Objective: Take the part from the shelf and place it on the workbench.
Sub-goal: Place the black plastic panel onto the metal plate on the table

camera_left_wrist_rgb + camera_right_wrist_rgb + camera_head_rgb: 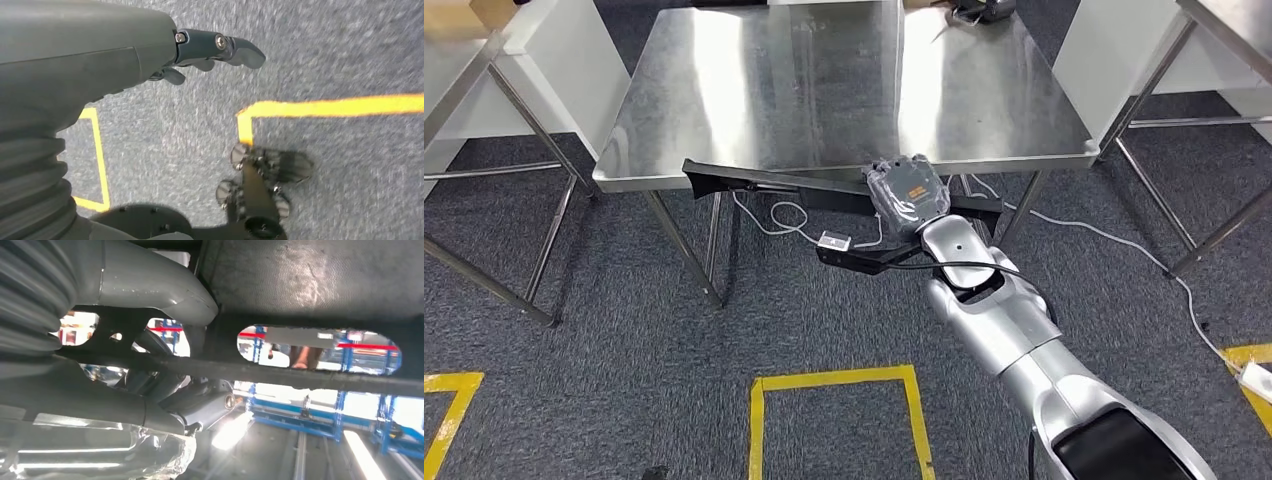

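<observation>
Right hand (908, 193) holds one part (754, 180) at workbench (724, 90).

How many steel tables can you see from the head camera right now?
3: the workbench straight ahead, with the right hand holding the black part at its near edge; a table at the far left; another at the far right. Others may lie outside the frame.

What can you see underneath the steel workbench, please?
Under the workbench, a white cable trails across the grey carpet between the legs. The tabletop, the right robot hand and its long black part cover the rest.
</observation>
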{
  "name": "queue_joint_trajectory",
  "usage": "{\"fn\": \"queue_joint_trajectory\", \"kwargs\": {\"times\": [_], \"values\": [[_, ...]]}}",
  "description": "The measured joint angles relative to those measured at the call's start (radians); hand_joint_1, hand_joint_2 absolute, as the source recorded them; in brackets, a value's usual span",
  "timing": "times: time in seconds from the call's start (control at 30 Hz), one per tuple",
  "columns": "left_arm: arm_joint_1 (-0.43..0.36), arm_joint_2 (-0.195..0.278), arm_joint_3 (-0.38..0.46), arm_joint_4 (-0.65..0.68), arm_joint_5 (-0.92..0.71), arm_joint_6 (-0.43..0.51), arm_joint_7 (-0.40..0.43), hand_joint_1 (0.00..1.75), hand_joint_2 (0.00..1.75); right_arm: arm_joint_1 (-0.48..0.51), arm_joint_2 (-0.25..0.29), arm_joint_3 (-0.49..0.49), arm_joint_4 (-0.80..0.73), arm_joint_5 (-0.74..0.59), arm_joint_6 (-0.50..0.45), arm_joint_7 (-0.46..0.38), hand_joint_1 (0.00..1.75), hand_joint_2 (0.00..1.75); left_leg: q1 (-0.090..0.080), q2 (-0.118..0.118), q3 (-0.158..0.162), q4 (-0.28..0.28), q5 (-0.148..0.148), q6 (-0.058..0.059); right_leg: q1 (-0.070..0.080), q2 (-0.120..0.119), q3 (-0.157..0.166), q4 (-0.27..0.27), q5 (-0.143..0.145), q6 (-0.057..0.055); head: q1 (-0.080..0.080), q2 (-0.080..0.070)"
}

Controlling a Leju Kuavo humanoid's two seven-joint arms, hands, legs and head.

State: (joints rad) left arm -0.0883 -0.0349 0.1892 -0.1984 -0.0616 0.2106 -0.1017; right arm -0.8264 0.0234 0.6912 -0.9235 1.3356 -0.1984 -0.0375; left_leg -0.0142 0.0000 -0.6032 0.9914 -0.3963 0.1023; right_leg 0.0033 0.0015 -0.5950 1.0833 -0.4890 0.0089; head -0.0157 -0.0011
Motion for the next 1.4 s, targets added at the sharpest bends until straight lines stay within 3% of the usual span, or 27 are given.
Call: {"fn": "queue_joint_trajectory", "kwargs": {"times": [0.07,0.1,0.13,0.17,0.23,0.27,0.33,0.4,0.47,0.53,0.6,0.63,0.67,0.7,0.77,0.83,0.9,0.97,1.03,1.1,1.17,1.2,1.27,1.3,1.33,1.4], "values": [[-0.001,-0.002,0.000,0.000,0.000,0.000,-0.002,0.00,1.75,-0.002,-0.004,0.000,0.002,0.000,0.000,0.000,1.75,1.75,0.001,-0.005,0.007,-0.002,-0.005,-0.006,-0.006,0.000,-0.076,0.122,-0.041,-0.010,0.000,0.000],[-0.001,-0.003,0.001,0.000,0.000,0.000,-0.003,0.00,1.75,0.000,-0.007,0.000,0.003,0.000,0.001,0.000,1.75,1.75,0.001,-0.009,0.010,-0.002,-0.010,-0.011,-0.010,0.000,-0.117,0.177,-0.054,-0.008,0.000,0.000],[0.001,-0.005,0.001,0.000,0.000,0.000,-0.003,0.00,1.75,0.004,-0.010,0.000,0.004,0.000,0.001,0.000,1.75,1.75,0.003,-0.012,0.014,-0.001,-0.015,-0.016,-0.014,0.000,-0.144,0.201,-0.053,0.002,-0.001,0.000],[0.002,-0.006,0.001,0.000,-0.001,0.000,-0.003,0.00,1.75,0.007,-0.012,0.000,0.005,0.000,0.001,0.000,1.75,1.75,0.005,-0.016,0.020,0.000,-0.021,-0.023,-0.019,0.000,-0.151,0.185,-0.034,0.017,0.000,0.000],[0.004,-0.009,0.003,0.000,-0.001,0.000,-0.003,0.00,1.75,0.009,-0.015,0.000,0.005,0.000,0.002,0.000,1.75,1.75,0.012,-0.021,0.033,0.006,-0.036,-0.040,-0.031,-0.001,-0.112,0.052,0.046,0.050,0.001,0.000],[0.004,-0.009,0.004,0.000,-0.002,0.000,-0.003,0.00,1.75,0.008,-0.017,0.000,0.006,0.000,0.002,0.000,1.75,1.75,0.014,-0.023,0.037,0.011,-0.045,-0.049,-0.032,-0.001,-0.090,-0.015,0.073,0.054,0.002,0.000],[0.004,-0.008,0.005,0.000,-0.002,0.000,-0.003,0.00,1.75,0.007,-0.017,0.000,0.006,0.000,0.002,0.000,1.75,1.75,0.014,-0.024,0.039,0.017,-0.060,-0.066,-0.030,-0.001,-0.061,-0.081,0.096,0.038,0.003,0.000],[0.005,-0.007,0.005,0.000,-0.002,-0.001,-0.003,0.00,1.75,0.008,-0.016,0.000,0.008,0.000,0.002,-0.002,1.75,1.75,0.015,-0.024,0.040,0.022,-0.068,-0.076,-0.028,0.000,-0.050,-0.080,0.092,0.008,0.000,0.000],[0.007,-0.006,0.005,0.000,-0.002,-0.002,-0.003,0.00,1.75,0.007,-0.015,0.000,0.009,0.000,0.001,-0.003,1.75,1.75,0.020,-0.018,0.032,0.053,-0.079,-0.084,-0.030,0.002,-0.038,-0.082,0.089,-0.009,-0.002,0.000],[0.006,-0.006,0.005,0.000,-0.002,-0.003,-0.003,0.00,1.75,0.004,-0.011,0.000,0.009,0.000,0.001,-0.004,1.75,1.75,0.025,-0.009,-0.020,0.148,-0.109,-0.094,-0.028,0.004,-0.024,-0.083,0.080,-0.021,-0.003,0.000],[0.008,-0.007,0.006,0.000,-0.002,-0.003,-0.003,0.00,1.75,0.004,-0.009,0.001,0.010,0.000,0.001,-0.005,1.75,1.75,0.027,-0.006,-0.103,0.267,-0.151,-0.100,-0.022,0.004,-0.011,-0.083,0.067,-0.028,-0.003,0.000],[0.009,-0.007,0.006,0.000,-0.002,-0.003,-0.003,0.00,1.75,0.006,-0.009,0.001,0.011,0.000,0.001,-0.005,1.75,1.75,0.027,-0.005,-0.135,0.298,-0.158,-0.100,-0.019,0.005,-0.003,-0.083,0.060,-0.029,-0.003,0.000],[0.010,-0.007,0.007,0.000,-0.002,-0.003,-0.003,0.00,1.75,0.007,-0.008,0.001,0.011,0.000,0.002,-0.006,1.75,1.75,0.026,-0.005,-0.151,0.296,-0.145,-0.097,-0.015,0.005,0.007,-0.083,0.052,-0.029,-0.003,0.000],[0.011,-0.007,0.007,0.000,-0.002,-0.003,-0.003,0.00,1.75,0.008,-0.008,0.001,0.012,0.000,0.002,-0.006,1.75,1.75,0.025,-0.005,-0.148,0.258,-0.111,-0.089,-0.010,0.006,0.018,-0.084,0.044,-0.029,-0.003,0.000],[0.012,-0.006,0.009,0.000,-0.002,-0.003,-0.004,0.00,1.75,0.006,-0.006,0.001,0.012,0.000,0.002,-0.006,1.75,1.75,0.015,-0.004,-0.107,0.129,-0.011,-0.062,-0.005,0.005,0.041,-0.086,0.027,-0.030,-0.002,0.000],[0.011,-0.004,0.012,0.000,-0.002,-0.003,-0.004,0.00,1.75,0.000,-0.004,0.000,0.012,0.000,0.002,-0.006,1.75,1.75,0.001,0.000,-0.073,0.039,0.035,-0.035,-0.004,0.006,0.056,-0.096,0.017,-0.025,0.000,0.000],[0.011,-0.002,0.015,0.000,-0.002,-0.004,-0.006,0.00,1.75,-0.002,-0.002,0.000,0.013,0.000,0.001,-0.004,1.75,1.75,-0.010,0.003,-0.053,0.005,0.032,-0.020,-0.002,0.005,0.071,-0.101,0.021,-0.012,0.000,0.000],[0.013,-0.001,0.016,0.000,-0.003,-0.006,-0.008,0.00,1.75,-0.002,-0.003,-0.001,0.013,0.001,-0.001,0.002,1.75,1.75,-0.009,0.002,-0.019,-0.023,0.036,-0.008,0.003,0.002,0.071,-0.078,0.018,-0.006,-0.001,0.000],[0.011,-0.002,0.017,-0.001,-0.007,-0.010,-0.009,0.00,1.75,-0.007,-0.007,-0.004,0.015,0.002,-0.003,0.009,1.75,1.75,-0.003,0.000,0.007,-0.037,0.034,-0.002,0.002,0.003,0.025,0.006,-0.006,-0.007,0.000,0.000],[0.008,-0.003,0.018,-0.001,-0.011,-0.012,-0.009,0.00,1.75,-0.011,-0.013,-0.011,0.020,0.004,-0.007,0.015,1.75,1.75,-0.003,-0.005,0.015,-0.037,0.024,-0.003,-0.006,0.004,-0.058,0.132,-0.043,-0.001,0.001,0.000],[0.008,-0.005,0.018,-0.001,-0.016,-0.012,-0.007,0.00,1.75,-0.012,-0.020,-0.019,0.031,0.004,-0.010,0.014,1.75,1.75,-0.001,-0.012,0.025,-0.036,0.011,-0.011,-0.015,0.004,-0.117,0.178,-0.053,0.010,0.002,0.000],[0.009,-0.007,0.018,-0.001,-0.018,-0.013,-0.006,0.00,1.75,-0.015,-0.023,-0.024,0.037,0.002,-0.010,0.010,1.75,1.75,0.002,-0.015,0.032,-0.033,0.004,-0.019,-0.021,0.003,-0.117,0.142,-0.027,0.022,0.002,0.000],[0.010,-0.008,0.018,-0.001,-0.022,-0.014,-0.005,0.00,1.75,-0.026,-0.027,-0.035,0.054,-0.006,-0.011,-0.007,1.75,1.75,0.007,-0.018,0.041,-0.019,-0.017,-0.037,-0.033,0.001,-0.082,0.005,0.058,0.050,0.003,0.000],[0.008,-0.008,0.019,-0.001,-0.023,-0.014,-0.005,0.00,1.75,-0.037,-0.027,-0.039,0.065,-0.012,-0.012,-0.016,1.75,1.75,0.008,-0.018,0.042,-0.010,-0.028,-0.046,-0.035,0.000,-0.066,-0.054,0.085,0.053,0.004,0.000],[0.006,-0.007,0.019,-0.001,-0.023,-0.014,-0.005,0.00,1.75,-0.048,-0.025,-0.041,0.075,-0.018,-0.013,-0.025,1.75,1.75,0.007,-0.018,0.040,-0.004,-0.038,-0.054,-0.035,-0.001,-0.053,-0.087,0.100,0.047,0.004,0.000],[0.003,-0.005,0.019,-0.001,-0.023,-0.015,-0.005,0.00,1.75,-0.064,-0.021,-0.048,0.092,-0.028,-0.014,-0.038,1.75,1.75,0.007,-0.017,0.038,0.007,-0.050,-0.066,-0.032,-0.001,-0.045,-0.097,0.097,0.018,0.001,0.000]]}}
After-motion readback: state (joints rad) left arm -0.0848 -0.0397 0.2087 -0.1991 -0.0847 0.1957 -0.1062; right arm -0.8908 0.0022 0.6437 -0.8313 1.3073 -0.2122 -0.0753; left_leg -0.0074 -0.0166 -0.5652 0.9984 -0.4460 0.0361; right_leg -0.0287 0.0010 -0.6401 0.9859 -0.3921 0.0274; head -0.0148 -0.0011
